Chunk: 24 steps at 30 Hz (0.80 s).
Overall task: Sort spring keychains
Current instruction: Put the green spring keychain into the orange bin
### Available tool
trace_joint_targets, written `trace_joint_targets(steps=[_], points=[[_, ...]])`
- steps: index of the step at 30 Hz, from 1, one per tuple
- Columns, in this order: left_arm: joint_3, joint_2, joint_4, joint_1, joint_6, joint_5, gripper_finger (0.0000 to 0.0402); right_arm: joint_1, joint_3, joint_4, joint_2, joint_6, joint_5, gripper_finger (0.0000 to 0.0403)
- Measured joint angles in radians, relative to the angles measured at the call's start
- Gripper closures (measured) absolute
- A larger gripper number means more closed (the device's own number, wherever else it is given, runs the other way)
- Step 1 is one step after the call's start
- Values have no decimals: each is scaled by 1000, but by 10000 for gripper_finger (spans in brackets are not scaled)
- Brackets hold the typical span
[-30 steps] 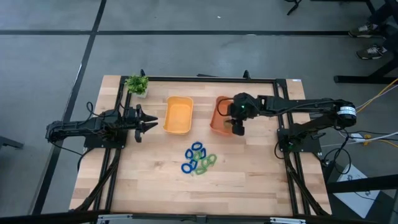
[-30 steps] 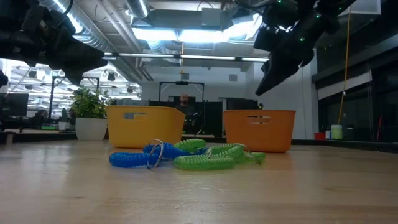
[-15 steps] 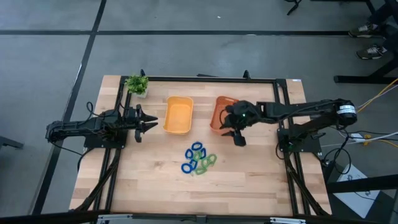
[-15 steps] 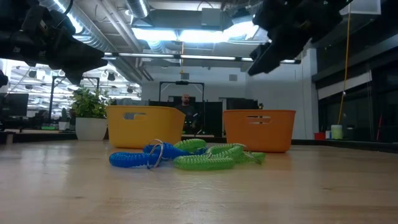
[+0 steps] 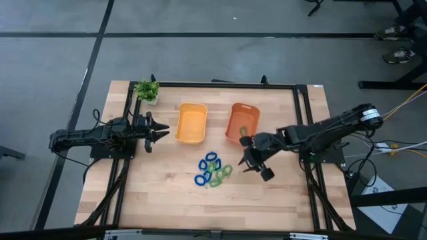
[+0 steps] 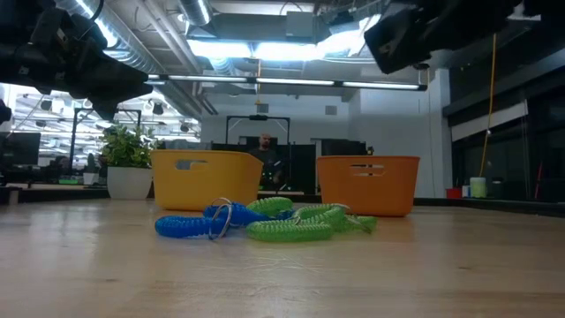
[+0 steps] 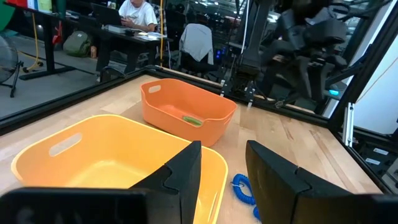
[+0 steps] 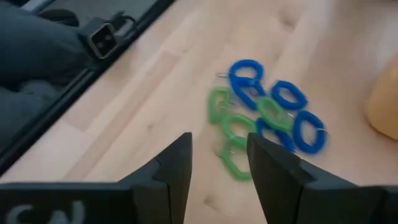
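Observation:
Several blue and green spring keychains point(image 5: 213, 171) lie in a loose pile on the table in front of the bins; the pile also shows in the low view point(image 6: 265, 223) and the right wrist view point(image 8: 261, 118). One green keychain point(image 5: 243, 131) lies in the orange bin point(image 5: 235, 113); it also shows in the left wrist view point(image 7: 191, 120). The yellow bin point(image 5: 191, 123) stands left of the orange bin. My right gripper point(image 5: 251, 165) is open and empty, above the table just right of the pile. My left gripper point(image 5: 164, 132) is open and empty, left of the yellow bin.
A small potted plant point(image 5: 147, 90) stands at the table's far left corner. Black frame rails point(image 5: 307, 127) run along the table's sides. Bare wood lies between the pile and the table's near edge. A person sits in the room beyond the table point(image 7: 138, 12).
My right gripper has gone from above the orange bin toward the table's near edge, ending right of the keychain pile and pointing at it. The orange bin, covered by the gripper before, now shows one green keychain inside.

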Motion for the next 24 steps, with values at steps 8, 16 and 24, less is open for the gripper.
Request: trace_joint_targets(steps=[8,16,24], points=[[0,0,0,0,0,0,279,102,0,0,0,2,114,249],[0,0,0,0,0,0,279,162,0,37,55,4,114,249],[0,0,0,0,0,0,279,173,0,146,254,-65,115,249]])
